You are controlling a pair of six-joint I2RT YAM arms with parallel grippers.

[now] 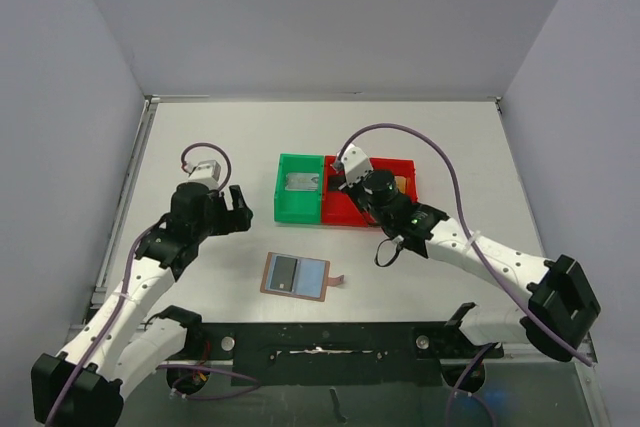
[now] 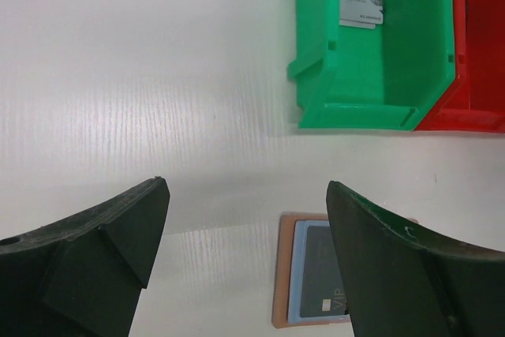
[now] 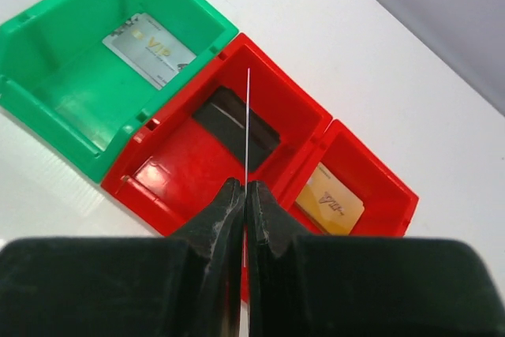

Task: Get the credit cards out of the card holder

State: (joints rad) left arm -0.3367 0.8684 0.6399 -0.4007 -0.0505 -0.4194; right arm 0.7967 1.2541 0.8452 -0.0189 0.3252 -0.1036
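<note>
The right hand [image 3: 246, 195] was shut flat on a thin card [image 3: 248, 116], seen edge-on. The card's free end pointed away from the fingers and out over the larger red bin [image 3: 170, 167]. Straight below it lay a black card [image 3: 225, 120]. A gold card [image 3: 335, 199] lay in the smaller red bin [image 3: 383, 191] alongside, and a silver card [image 3: 150, 49] in the green bin [image 3: 63, 76] on the other side. Letting go there would likely drop the thin card into the larger red bin.

The left hand [image 2: 246, 187] hung wide and empty over the table [image 2: 118, 76]. The holder [image 2: 282, 274] lay just toward the table's near edge from it, with a dark card [image 2: 319, 274] inside. It was nearer this hand than the right.
</note>
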